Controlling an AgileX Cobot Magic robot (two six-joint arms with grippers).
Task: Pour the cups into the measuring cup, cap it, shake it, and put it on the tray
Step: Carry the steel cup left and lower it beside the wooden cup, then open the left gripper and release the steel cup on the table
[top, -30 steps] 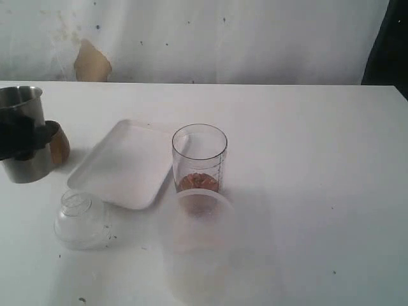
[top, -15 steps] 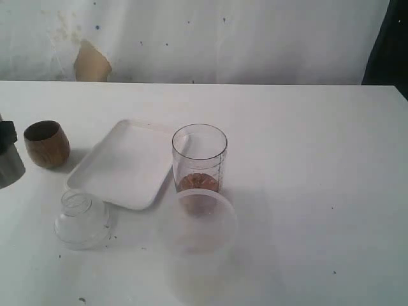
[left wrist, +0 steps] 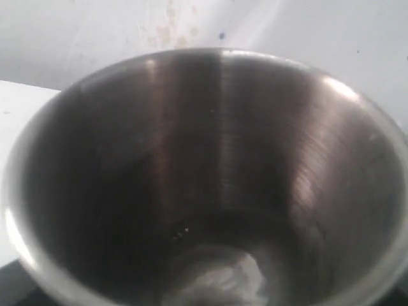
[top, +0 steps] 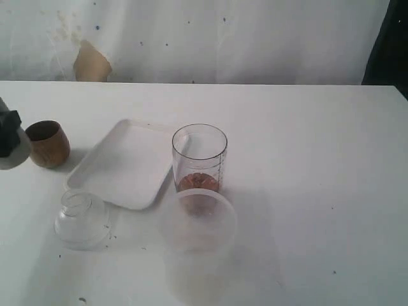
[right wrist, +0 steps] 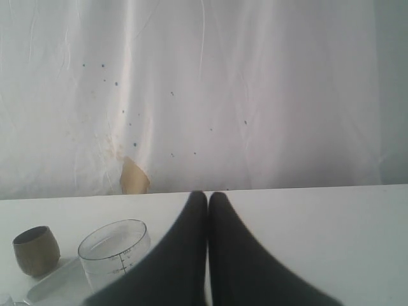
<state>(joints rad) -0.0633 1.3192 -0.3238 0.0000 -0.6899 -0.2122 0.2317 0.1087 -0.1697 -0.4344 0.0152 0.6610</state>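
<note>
At the far left edge of the exterior view, left gripper grasps steel tumbler beside wooden cup. Measuring cup mid-frame, just beside tray. Right gripper clenched, empty.

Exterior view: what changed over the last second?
The steel tumbler, shut in the left pincer, moved left from in front of the wooden cup. Only a sliver of it shows at the frame edge now, apparently tipped. The wooden cup is fully uncovered. Nothing was let go. The tray, measuring cup, frosted tub and clear lid are unmoved.
</note>
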